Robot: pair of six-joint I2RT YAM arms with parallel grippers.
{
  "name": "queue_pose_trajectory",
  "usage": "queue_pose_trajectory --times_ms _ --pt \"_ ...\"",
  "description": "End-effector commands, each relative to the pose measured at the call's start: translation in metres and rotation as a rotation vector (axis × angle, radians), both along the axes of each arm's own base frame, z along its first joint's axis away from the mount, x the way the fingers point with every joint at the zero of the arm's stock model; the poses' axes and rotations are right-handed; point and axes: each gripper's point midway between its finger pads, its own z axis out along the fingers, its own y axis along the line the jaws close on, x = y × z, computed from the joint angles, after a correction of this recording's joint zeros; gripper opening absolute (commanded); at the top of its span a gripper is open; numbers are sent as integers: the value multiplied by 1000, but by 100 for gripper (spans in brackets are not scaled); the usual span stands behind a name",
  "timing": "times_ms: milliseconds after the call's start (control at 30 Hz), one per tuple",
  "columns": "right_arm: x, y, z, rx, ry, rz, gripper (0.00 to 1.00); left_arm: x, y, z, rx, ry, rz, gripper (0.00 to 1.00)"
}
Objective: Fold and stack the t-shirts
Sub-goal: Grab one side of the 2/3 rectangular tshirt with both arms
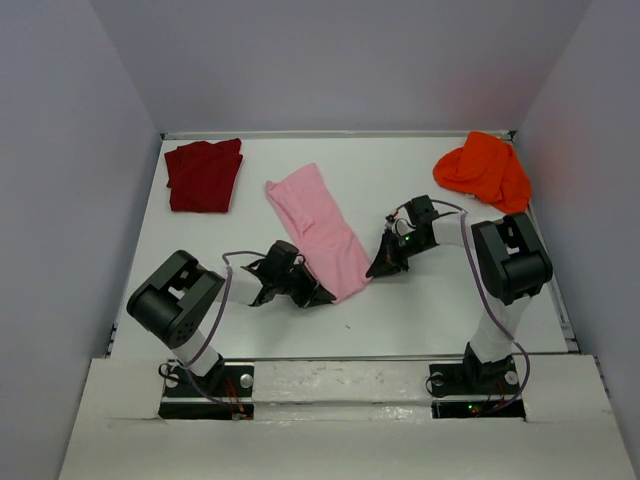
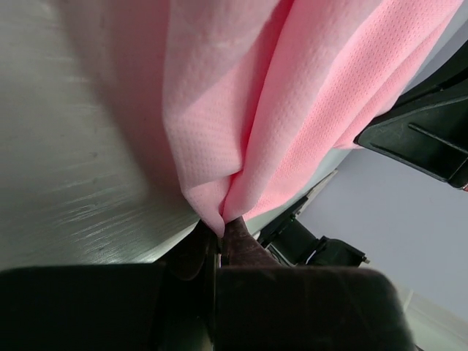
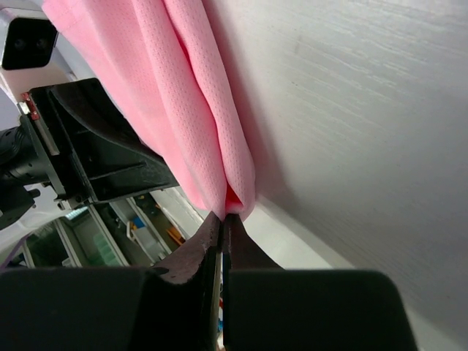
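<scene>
The light pink t-shirt (image 1: 318, 228) lies as a long folded strip across the middle of the tabletop (image 1: 440, 310), slanting toward the near edge. The left pincer (image 2: 221, 231) is clamped on one corner of its near end and the right pincer (image 3: 224, 218) on the other, each pinching several layers. The thin mesh cloth looks light and limp. It will likely sag between the two holds and its layers may slip, so corner grips suit it. The dark red t-shirt (image 1: 205, 175) sits folded at the far left corner, and the bright orange t-shirt (image 1: 485, 170) lies bunched at the far right corner.
</scene>
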Motion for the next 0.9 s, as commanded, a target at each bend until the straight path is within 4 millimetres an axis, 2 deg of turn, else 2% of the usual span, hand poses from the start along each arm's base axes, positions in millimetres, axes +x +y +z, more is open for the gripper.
queue_pose_trajectory --times_ms 0,167,267,300,333,433,467,533,600,667,700,733,867 --pt "12 2 17 1 -65 10 0 -10 11 -18 81 29 -18 0" --pt "15 -2 32 -39 -87 13 0 -11 11 0 70 -17 -49 0" --pt "13 -12 40 -67 -80 -10 0 -15 12 14 80 -33 -88 0" --pt "8 -18 39 -76 -57 -16 0 -22 16 15 95 -23 -121 0" --pt "4 -18 42 -75 -50 -14 0 -21 14 25 85 -42 -135 0" --pt "-12 -23 55 -79 -46 -16 0 -30 17 41 80 -49 -182 0" --pt "-17 -24 64 -77 -71 -19 0 -33 17 46 71 -50 -196 0" --pt "-28 -29 70 -91 -55 -23 0 -41 21 51 84 -40 -224 0" --pt "-43 -31 77 -82 -41 -26 0 -44 21 68 64 -67 -258 0" --pt "-56 -33 80 -75 -30 -32 0 -47 22 76 63 -75 -280 0" --pt "-62 -35 89 -72 -43 -41 0 -53 25 78 67 -58 -292 0" --pt "-65 -36 93 -72 -49 -43 0 -53 24 87 54 -81 -297 0" --pt "-80 -39 109 -60 -56 -57 0 -63 26 102 17 -81 -310 0"
